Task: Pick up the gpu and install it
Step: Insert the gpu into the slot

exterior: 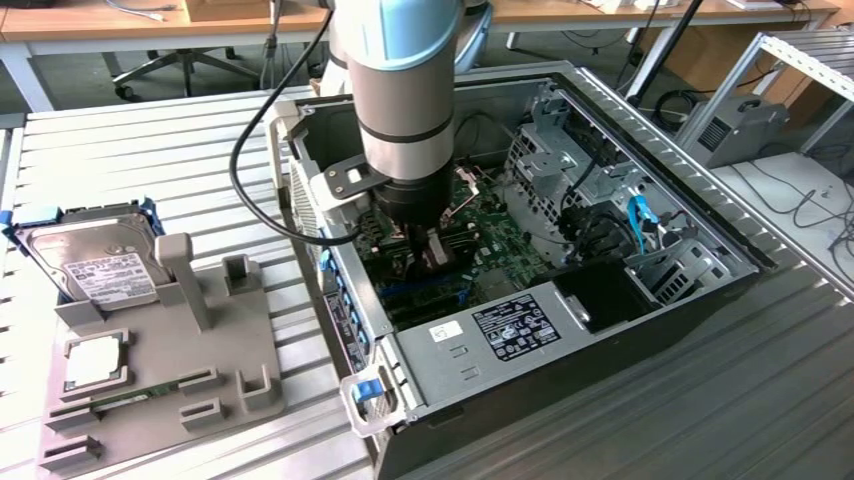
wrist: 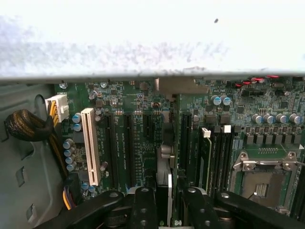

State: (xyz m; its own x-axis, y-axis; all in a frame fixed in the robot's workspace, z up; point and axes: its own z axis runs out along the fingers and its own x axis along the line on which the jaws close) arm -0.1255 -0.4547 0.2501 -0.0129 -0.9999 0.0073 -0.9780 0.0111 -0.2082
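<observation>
Gripper (wrist: 167,200) down inside the open case (exterior: 694,215), you see its jaws closed on the gpu's (wrist: 166,157) edge, card upright over the motherboard (wrist: 138,124) slots. Pickup is done; seating in a slot is not yet visible.

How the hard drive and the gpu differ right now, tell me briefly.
Place: the hard drive stands in the grey holder outside the computer case; the gpu is inside it, over the motherboard. Hold: the hard drive is free; the gpu sits between the gripper fingers. Look: the hard drive shows a silver, white-labelled face; the gpu shows edge-on.
</observation>
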